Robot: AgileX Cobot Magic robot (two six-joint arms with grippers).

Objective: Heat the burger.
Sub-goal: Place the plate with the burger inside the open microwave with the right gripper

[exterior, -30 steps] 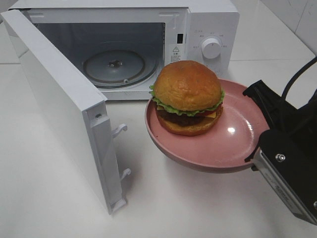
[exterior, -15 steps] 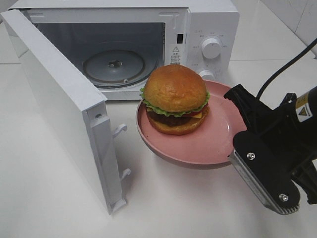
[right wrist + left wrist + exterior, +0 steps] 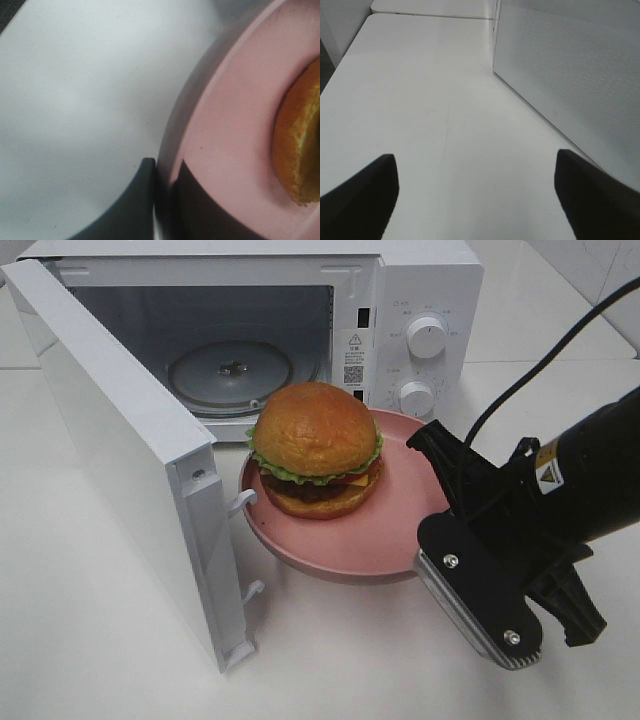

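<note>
The burger (image 3: 315, 445), with a golden bun, green lettuce and a dark patty, sits on a round pink plate (image 3: 370, 530) held above the table just in front of the open microwave (image 3: 420, 300). My right gripper (image 3: 432, 448) is shut on the plate's right rim. The right wrist view shows the pink plate rim (image 3: 225, 135) pinched at the right gripper (image 3: 162, 172), with the burger's bun edge (image 3: 300, 145) beyond it. My left gripper (image 3: 477, 195) is open with nothing between its dark fingers (image 3: 360, 195), high over the bare table.
The microwave door (image 3: 130, 450) swings out to the left, close to the plate's left edge. The glass turntable (image 3: 230, 370) lies inside the cavity. Two knobs (image 3: 428, 337) are on the right panel. The white door face (image 3: 570, 75) stands beside the left gripper.
The right gripper has carried the plate and burger to the left and slightly lower, closer to the microwave opening and door. The left gripper has stayed open.
</note>
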